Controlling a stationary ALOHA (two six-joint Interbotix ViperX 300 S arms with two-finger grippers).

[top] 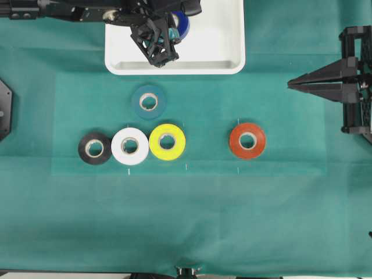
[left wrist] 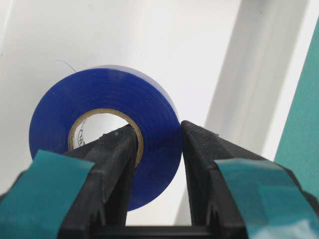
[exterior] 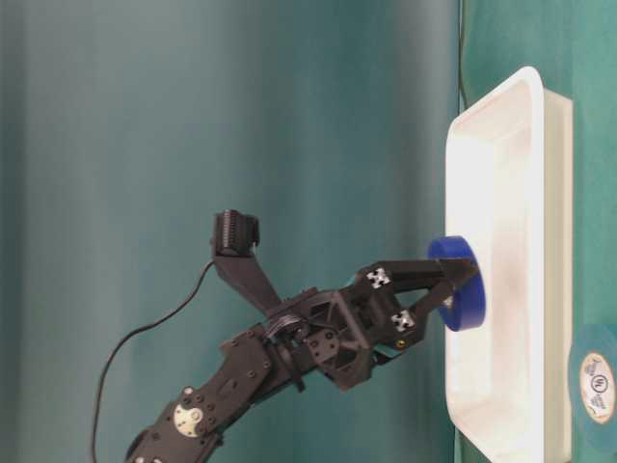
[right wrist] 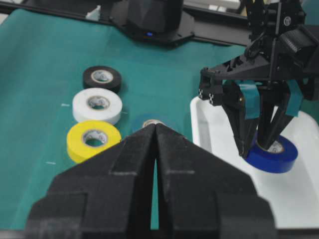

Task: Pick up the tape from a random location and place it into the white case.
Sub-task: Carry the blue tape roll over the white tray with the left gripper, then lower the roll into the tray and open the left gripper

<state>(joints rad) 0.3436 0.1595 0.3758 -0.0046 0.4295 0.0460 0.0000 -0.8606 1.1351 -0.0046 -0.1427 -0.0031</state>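
On the green cloth (top: 279,221), leftmost in the overhead view, lies the black roll (top: 95,148), touching the white roll (top: 130,146), which in turn touches the yellow roll (top: 167,141). Behind the white and yellow rolls, apart from them, sits the dull teal roll (top: 149,102).

Behind that roll stands the white case (top: 226,61). The left gripper (top: 164,36) is over the case's left half and is clamped on the tape (left wrist: 99,104). One finger (left wrist: 107,164) passes through the core hole; the other finger (left wrist: 204,164) bears on the outer face, so the wall of the roll is pinched between them. The tape is held flat, over the case. The table-level view shows it well above the case floor. It sits directly under the gripper, mostly hidden by it from overhead.

Further right, alone on the cloth and well apart from the other rolls, lies the red-orange roll (top: 247,140).

At the right edge, the right gripper (top: 297,86) hangs clear of all rolls with its fingers together and nothing between them.
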